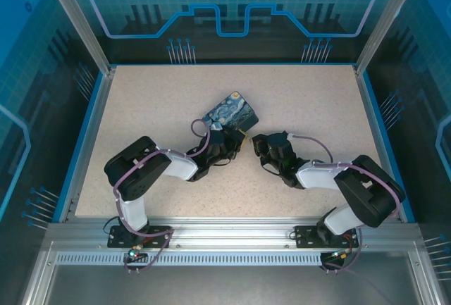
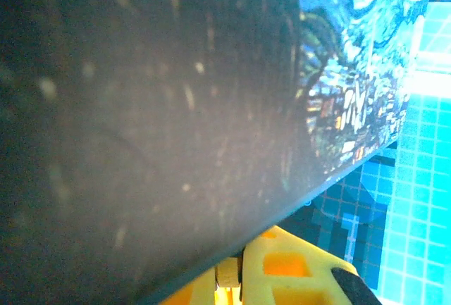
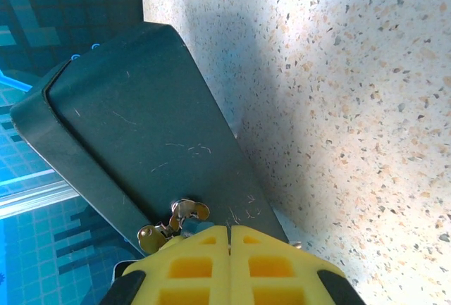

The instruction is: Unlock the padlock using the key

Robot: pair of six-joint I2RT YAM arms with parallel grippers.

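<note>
The night-sky printed box [image 1: 231, 113] stands tilted off the table, with my left gripper [image 1: 224, 139] at its near edge. In the left wrist view the box's dark side [image 2: 141, 108] covers the yellow fingers [image 2: 296, 270], which are shut on its edge. In the right wrist view the box's dark face [image 3: 127, 122] is close in front. The small bluish-grey padlock [image 3: 189, 225] pokes out at my right gripper [image 3: 229, 229], whose fingers are pressed together. The key [image 3: 184, 210], silver, and a brass one [image 3: 148, 238] hang beside the left fingertip. My right gripper [image 1: 257, 143] is just short of the box's near corner.
The speckled beige table [image 1: 296, 101] is open on all sides of the box. A blue rim [image 1: 373, 129] and glass walls enclose it. Purple cables [image 1: 310, 139] run along both arms.
</note>
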